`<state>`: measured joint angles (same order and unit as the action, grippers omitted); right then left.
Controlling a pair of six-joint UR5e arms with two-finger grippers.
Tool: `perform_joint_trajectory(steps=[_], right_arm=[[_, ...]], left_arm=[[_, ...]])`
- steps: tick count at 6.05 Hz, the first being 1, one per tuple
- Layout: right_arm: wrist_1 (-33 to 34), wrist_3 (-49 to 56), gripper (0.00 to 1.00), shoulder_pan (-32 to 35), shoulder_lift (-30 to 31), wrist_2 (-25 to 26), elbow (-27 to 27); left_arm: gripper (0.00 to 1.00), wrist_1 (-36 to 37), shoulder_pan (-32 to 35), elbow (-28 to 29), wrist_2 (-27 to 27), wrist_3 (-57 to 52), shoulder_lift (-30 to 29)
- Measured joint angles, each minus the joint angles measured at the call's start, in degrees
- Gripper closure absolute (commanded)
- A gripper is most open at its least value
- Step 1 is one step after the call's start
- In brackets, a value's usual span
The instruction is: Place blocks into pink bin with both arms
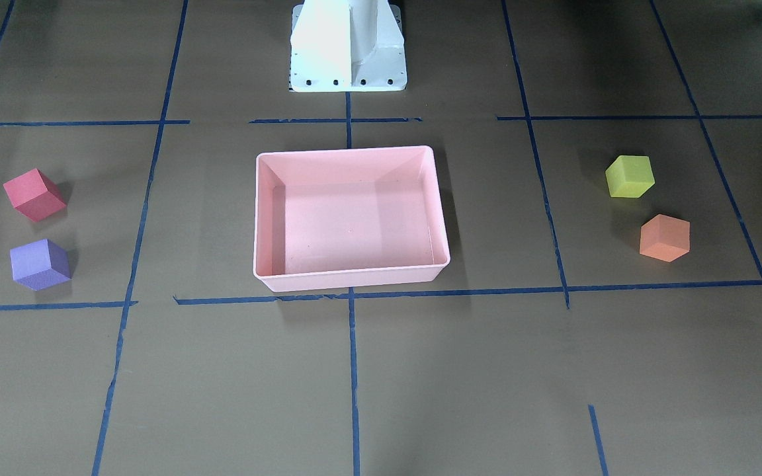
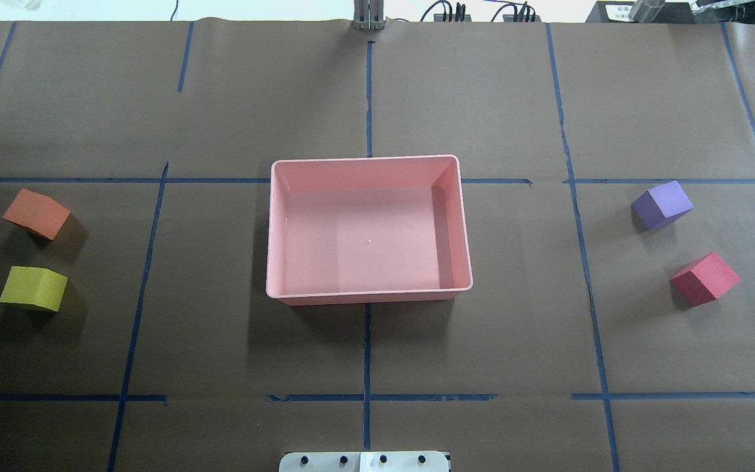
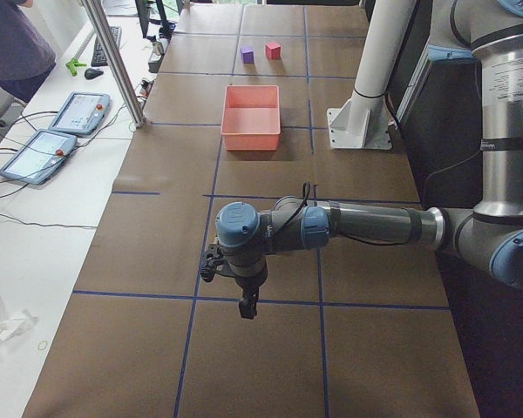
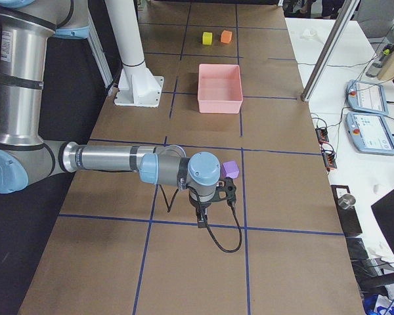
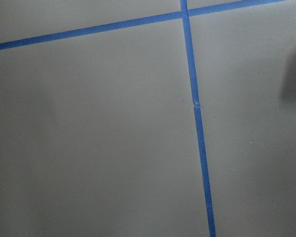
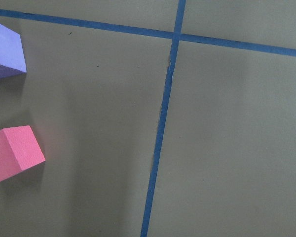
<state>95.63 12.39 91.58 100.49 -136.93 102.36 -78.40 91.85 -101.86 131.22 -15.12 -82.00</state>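
The pink bin (image 2: pixel 367 298) sits empty at mid-table. The orange block (image 2: pixel 37 213) and yellow-green block (image 2: pixel 33 288) lie on the table on my left side. The purple block (image 2: pixel 662 204) and red block (image 2: pixel 705 278) lie on my right side; both also show at the left edge of the right wrist view, purple (image 6: pixel 5 52) and red (image 6: pixel 12 154). My left gripper (image 3: pixel 244 305) shows only in the exterior left view, my right gripper (image 4: pixel 202 220) only in the exterior right view, hanging near the purple block (image 4: pixel 230 169). Both are open.
The white pedestal base (image 1: pixel 348 46) stands behind the bin. Blue tape lines (image 2: pixel 367 347) cross the brown table cover. A metal post (image 3: pixel 113 61) and operator tablets (image 3: pixel 74 111) stand on the white desk along the far side.
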Motion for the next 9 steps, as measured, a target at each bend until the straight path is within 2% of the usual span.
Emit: perform_joint_trajectory(steps=[2,3,5,7,9], right_arm=[[-1.0,0.0,0.00,-1.0,-0.6,0.0,0.2],[-5.2,-1.0,0.00,-4.0,-1.9,0.1,0.1],[-14.4,-13.4,0.01,-12.9,-8.6,0.6,-2.9],[-17.0,-27.6,0.01,-22.6,-15.3,5.6,-4.2],[-17.9,-31.3,0.01,-28.1,-16.7,9.7,-5.2]], left_arm=[[0.00,0.0,-0.1,-0.2,0.0,0.0,0.0],[0.00,0.0,-0.2,-0.1,0.1,0.1,0.0],[0.00,0.0,-0.2,-0.1,0.2,0.2,0.1],[0.00,0.0,-0.2,-0.2,0.2,0.2,0.1],[0.00,0.0,-0.2,-0.2,0.2,0.2,0.1]])
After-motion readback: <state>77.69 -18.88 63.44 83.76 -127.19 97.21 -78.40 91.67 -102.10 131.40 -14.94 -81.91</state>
